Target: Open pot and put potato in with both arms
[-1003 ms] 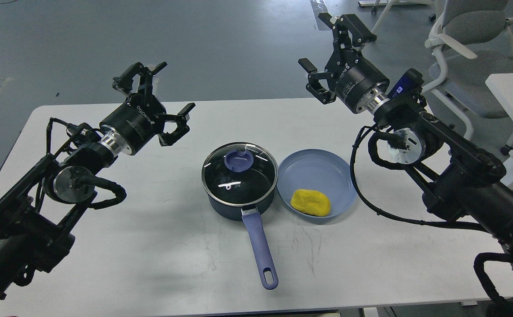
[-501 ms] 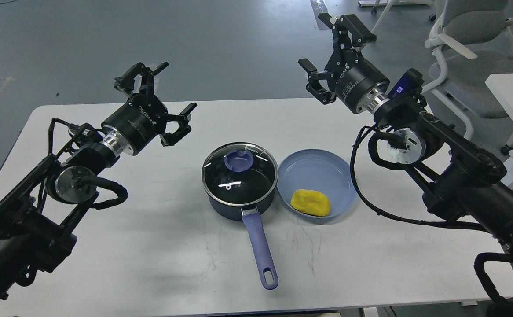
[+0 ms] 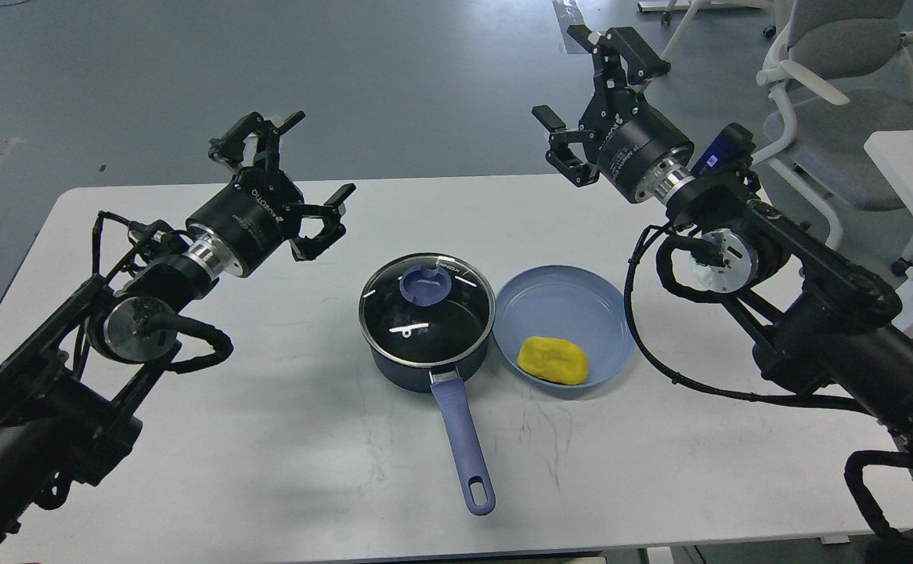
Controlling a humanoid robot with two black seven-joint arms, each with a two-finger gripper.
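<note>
A white rectangular table [image 3: 214, 470] stood on grey floor, a grey office chair [image 3: 832, 47] behind. The dark blue saucepan with glass lid [image 3: 427, 317] sat mid-table, handle pointing toward the robot. The yellow potato [image 3: 553, 360] lay in the blue round plate [image 3: 562, 301] beside it. The left gripper [image 3: 300, 168] and right gripper [image 3: 582, 82] hovered spread wide, well apart from both.

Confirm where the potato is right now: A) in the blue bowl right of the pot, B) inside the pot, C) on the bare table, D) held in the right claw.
A: the yellow potato lies in the blue bowl beside the pot, whose glass lid is still on, and both claws hang open and empty above the table.
</note>
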